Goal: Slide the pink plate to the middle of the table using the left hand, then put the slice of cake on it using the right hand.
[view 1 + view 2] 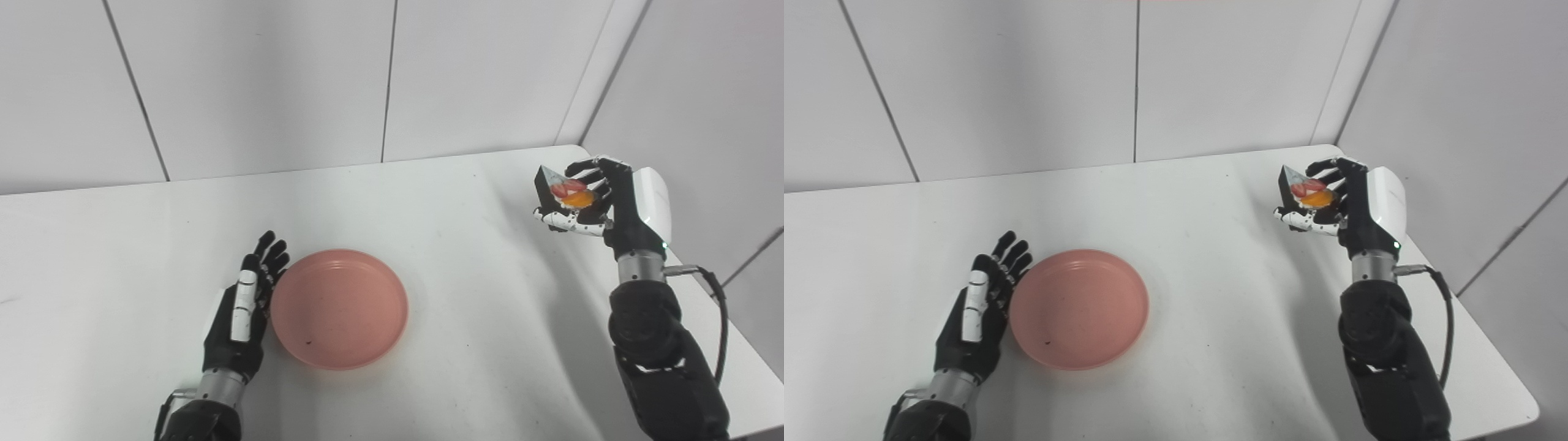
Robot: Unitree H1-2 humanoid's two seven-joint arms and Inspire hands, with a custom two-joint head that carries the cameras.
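A: Item one, pink plate (339, 308). Location?

B: Lower centre of frame, flat on the white surface (429, 208). Round, so no long axis. Empty, with one small dark speck on its near inner floor.

A: Item two, left hand (243, 312).

B: Lower left of frame, just beside the plate's left rim, edge-on, fingers (269, 252) straight and slightly spread, pointing toward the top of the frame. Released, grasping nothing. Whether the palm side actually touches the rim is hard to make out; they are at least very close.

A: Item three, slice of cake (558, 188).

B: Right of frame, held above the surface near its far right corner, well apart from the plate. Wedge shape, dark sides, pale top with red and orange fruit pieces. Narrow tip points up and to the left of frame; long axis runs from that tip back into the palm. Wide end hidden by the fingers.

A: Item four, right hand (603, 199).

B: Clasped around the slice, fingers over the far side, thumb beneath. Forearm enters from the lower right, partly cut off by the bottom edge.
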